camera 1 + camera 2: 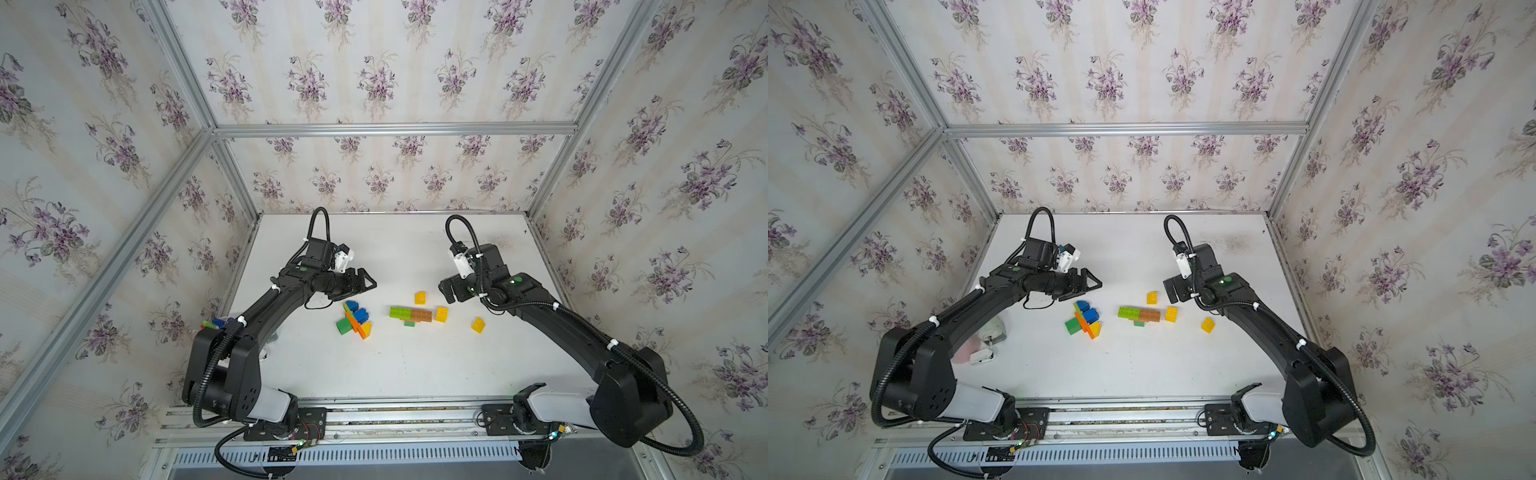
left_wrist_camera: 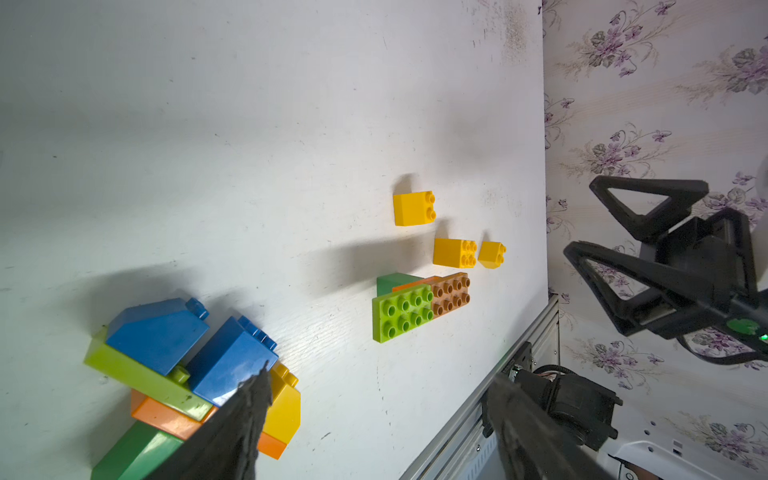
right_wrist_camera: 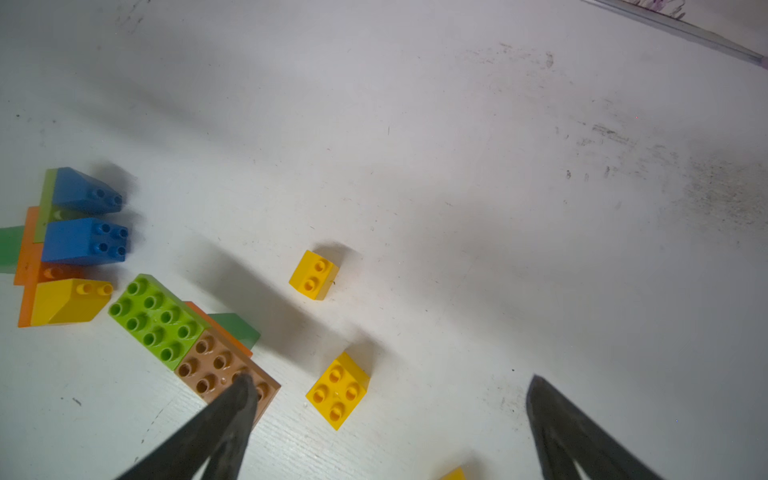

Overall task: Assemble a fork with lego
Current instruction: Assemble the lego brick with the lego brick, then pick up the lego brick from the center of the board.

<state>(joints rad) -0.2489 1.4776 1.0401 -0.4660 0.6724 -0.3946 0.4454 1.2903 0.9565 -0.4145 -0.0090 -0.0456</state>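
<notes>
Top view: lego bricks (image 1: 410, 313) lie in two joined clusters plus three loose yellow pieces, mid-table.
Left gripper (image 2: 380, 374) and right gripper (image 3: 390, 378): fingers apart, holding nothing.

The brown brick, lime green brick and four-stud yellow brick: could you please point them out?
brown brick (image 2: 451, 295), left wrist view, studded top.
lime green brick (image 2: 402, 314), left wrist view, studded top.
four-stud yellow brick (image 3: 337, 390), right wrist view, studded top.

White table (image 1: 395, 365) with loose and joined lego (image 1: 410, 313)
</notes>
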